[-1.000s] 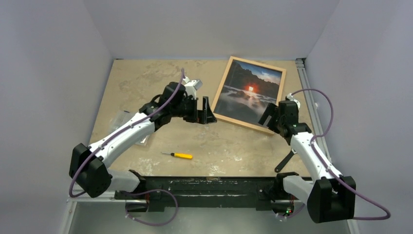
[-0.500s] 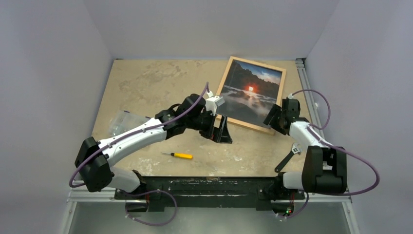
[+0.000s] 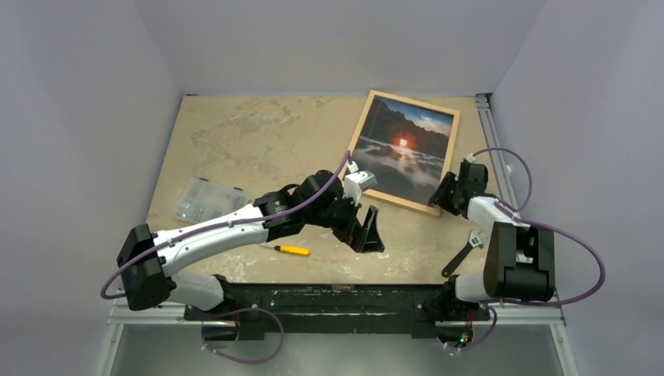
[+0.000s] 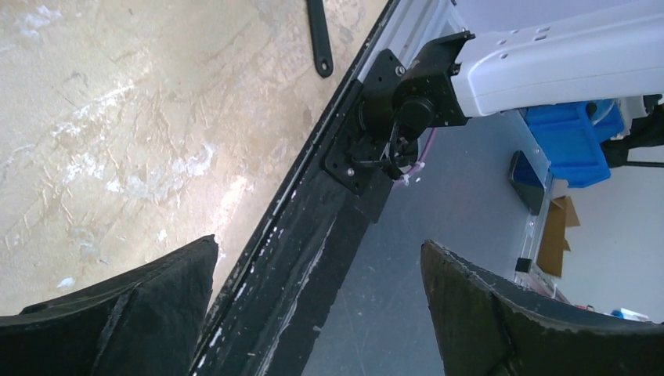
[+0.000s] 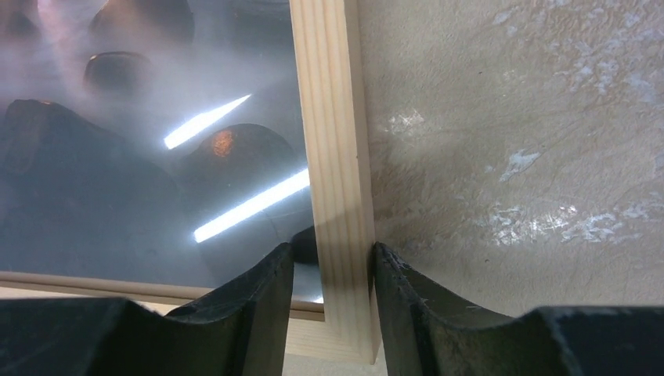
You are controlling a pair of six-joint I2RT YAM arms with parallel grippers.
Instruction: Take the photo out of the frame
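Observation:
The photo (image 3: 403, 153), a dark sunset print, lies flat inside the light-wood frame (image 3: 387, 199) at the back right of the table. My right gripper (image 3: 440, 196) is at the frame's near right corner. In the right wrist view its jaws (image 5: 333, 254) straddle the frame's side rail (image 5: 329, 117). The right finger touches the rail's outer edge, while a sliver of glossy photo (image 5: 117, 172) shows between the left finger and the rail. My left gripper (image 3: 368, 231) hangs open and empty over the table's front middle, away from the frame (image 4: 317, 258).
A yellow-handled screwdriver (image 3: 290, 250) lies near the front, left of centre. A clear plastic box (image 3: 205, 197) sits at the left. A black wrench (image 3: 462, 254) lies by the right arm (image 4: 317, 35). The black base rail (image 3: 329, 298) runs along the near edge.
My left arm swung right and toward the front edge, away from the frame, still open. My right arm moved down, and its jaws narrowed around the frame's corner rail.

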